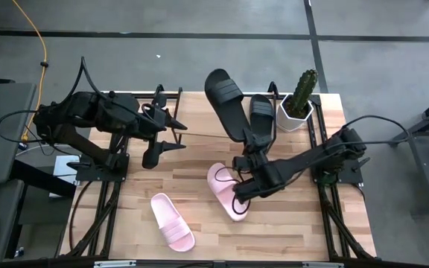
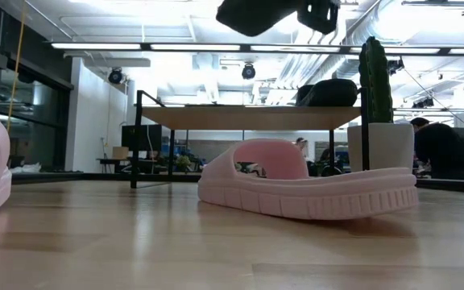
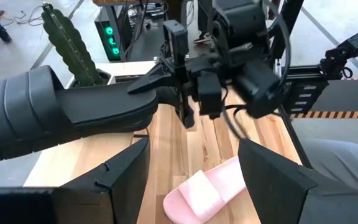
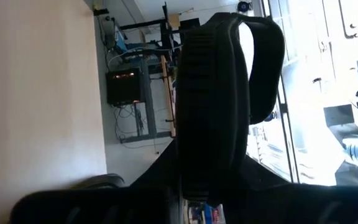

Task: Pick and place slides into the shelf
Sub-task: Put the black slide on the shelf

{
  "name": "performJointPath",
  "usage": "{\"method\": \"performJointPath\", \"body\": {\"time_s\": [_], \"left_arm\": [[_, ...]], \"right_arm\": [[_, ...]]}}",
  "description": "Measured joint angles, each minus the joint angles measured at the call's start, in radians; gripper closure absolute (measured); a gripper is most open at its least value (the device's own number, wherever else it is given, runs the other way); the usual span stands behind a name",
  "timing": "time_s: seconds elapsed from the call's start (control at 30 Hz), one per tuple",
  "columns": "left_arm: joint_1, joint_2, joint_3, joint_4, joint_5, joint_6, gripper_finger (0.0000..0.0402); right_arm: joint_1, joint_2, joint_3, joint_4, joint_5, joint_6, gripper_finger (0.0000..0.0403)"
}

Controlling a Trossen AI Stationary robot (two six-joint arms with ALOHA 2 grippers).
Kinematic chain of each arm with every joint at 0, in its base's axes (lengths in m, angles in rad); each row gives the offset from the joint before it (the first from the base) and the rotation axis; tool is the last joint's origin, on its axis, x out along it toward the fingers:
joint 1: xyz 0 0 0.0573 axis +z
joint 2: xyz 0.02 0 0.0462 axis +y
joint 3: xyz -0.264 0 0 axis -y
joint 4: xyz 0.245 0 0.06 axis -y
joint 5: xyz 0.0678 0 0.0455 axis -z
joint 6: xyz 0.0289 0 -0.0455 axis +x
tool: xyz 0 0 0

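Two pale pink slides lie on the bench (image 1: 289, 223): one (image 1: 173, 222) at lower centre-left of the high view, one (image 1: 224, 190) at centre. Right gripper (image 1: 249, 140), closed on a black slide (image 1: 225, 103), holds it raised at upper centre, beside the second black slide (image 1: 262, 113) on the shelf (image 1: 199, 109). Left gripper (image 1: 171, 132) waits open at upper left.
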Motion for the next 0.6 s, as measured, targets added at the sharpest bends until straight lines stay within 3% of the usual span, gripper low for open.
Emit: {"method": "performJointPath", "body": {"time_s": [0.6], "left_arm": [[0.0,0.0,0.0,-0.001,0.0,-0.019,0.0167]], "right_arm": [[-0.085,0.065,0.0,-0.227,-0.129,0.37,0.0366]]}}
